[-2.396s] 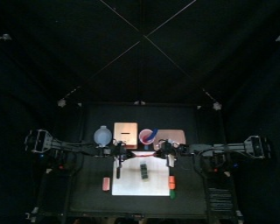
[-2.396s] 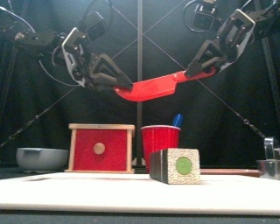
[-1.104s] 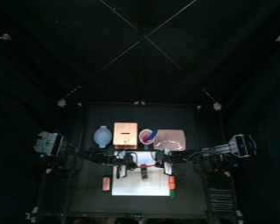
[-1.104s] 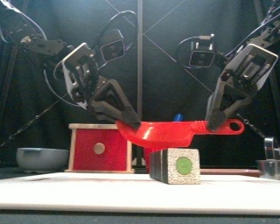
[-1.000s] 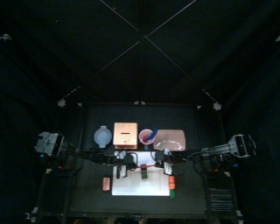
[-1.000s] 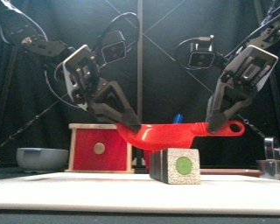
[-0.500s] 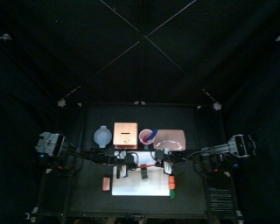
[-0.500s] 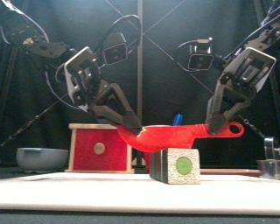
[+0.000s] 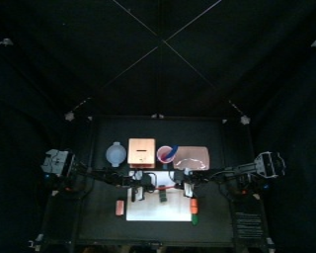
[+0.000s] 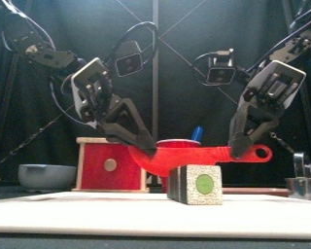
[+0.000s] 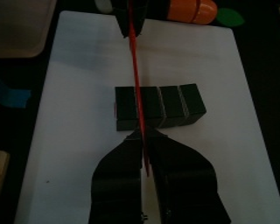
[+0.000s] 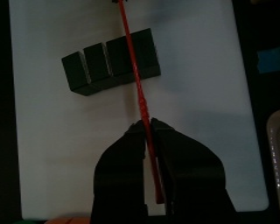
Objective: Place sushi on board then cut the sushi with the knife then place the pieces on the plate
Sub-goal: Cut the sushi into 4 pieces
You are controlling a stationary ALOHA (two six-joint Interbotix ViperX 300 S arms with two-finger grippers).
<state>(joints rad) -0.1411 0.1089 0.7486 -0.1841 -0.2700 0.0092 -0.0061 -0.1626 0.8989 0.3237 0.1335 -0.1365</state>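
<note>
The sushi roll (image 10: 194,183) lies on the white cutting board (image 10: 81,216), near its middle, with its square, cream end face with a green dot turned to the front. In the left wrist view its dark blocks (image 11: 161,106) sit side by side, touching, in one row. Both arms hold the red knife (image 10: 197,153) level above the roll. The left gripper (image 10: 143,148) has its jaws pinched tight on the blade end, and the right gripper (image 10: 236,151) is clamped on the handle end. The handle's rounded tip sticks out to the right past the jaws. The blade's lower edge is at the top of the roll; whether it touches cannot be told. From the wrists the knife shows edge-on as a thin red line (image 11: 134,66) crossing the row of blocks at one of its ends (image 12: 136,74). Behind the knife stands the red cup (image 10: 179,146) with the blue knife (image 10: 196,132) in it. The wooden box (image 10: 110,163) is to its left and the blue-grey bowl (image 10: 46,175) is further left. The pink tray (image 9: 194,155) lies beyond the board, to the right.
</note>
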